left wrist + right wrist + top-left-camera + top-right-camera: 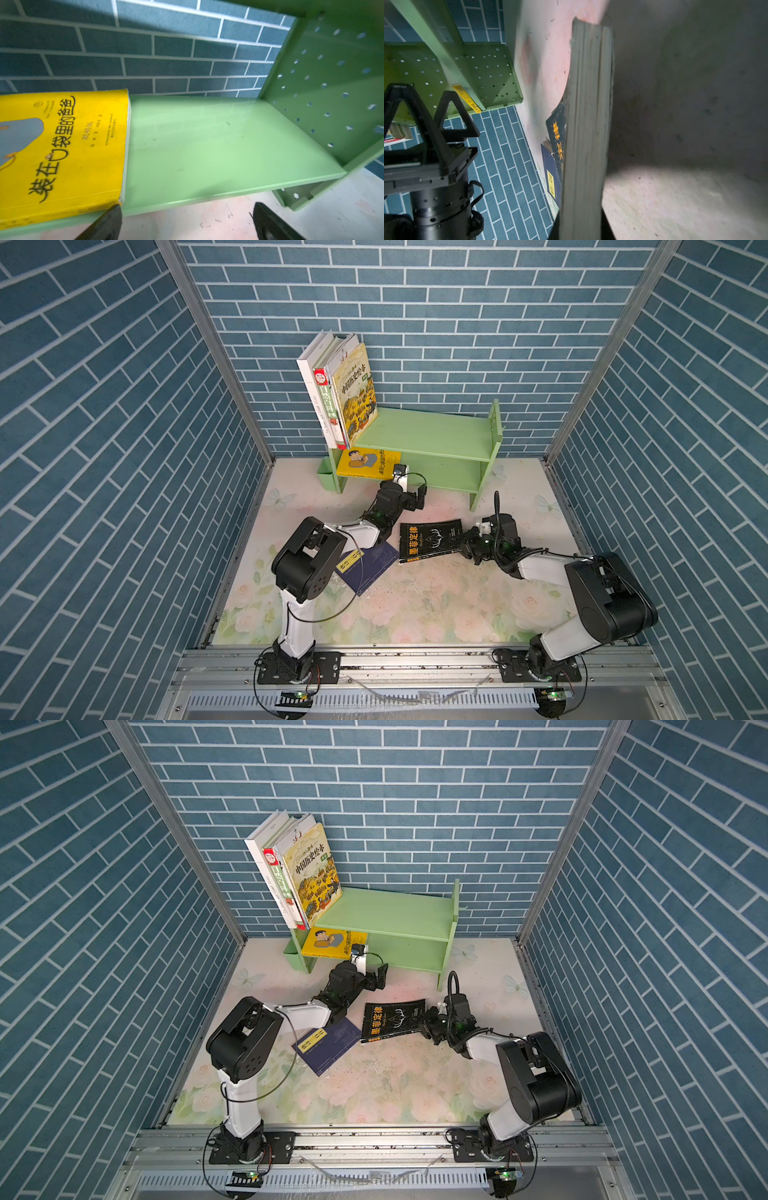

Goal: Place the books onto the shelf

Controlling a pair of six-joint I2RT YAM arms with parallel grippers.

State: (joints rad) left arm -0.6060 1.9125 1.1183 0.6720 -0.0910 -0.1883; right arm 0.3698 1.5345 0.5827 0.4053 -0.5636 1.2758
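- Blue brick-patterned walls (104, 448) are closing in on three sides of a flower-printed worktop (415, 614), and the light green shelf (424, 435) is standing at its far edge against the back wall.
- Four books are standing at the left end of the upper tier, leaning: a white book (309, 377) outermost, then a green-and-red book (326, 406), a thin white book (345, 350) and a pale yellow book (357, 393) with its cover facing out.
- On the lower tier, at the left end, a bright yellow book (62, 155) is lying flat with its cover up; the rest of that board is bare green.
- Just in front of the lower tier the left claw (409, 487) is hovering with its jaws spread wide and nothing between them. In the left wrist view one of its fingers (104, 224) is sitting right at the front corner of the bright yellow book; I cannot tell whether it is touching.
- Mid-worktop, the right claw (461, 541) is clamping the black book (428, 539) by its right-hand edge, jaws closed on the page block. Whether that edge is lifting off the worktop I cannot tell.
- Left of the black book and close beside it, a navy book (328, 1046) is lying flat on the worktop, partly under the left arm (357, 531), apart from both claws.
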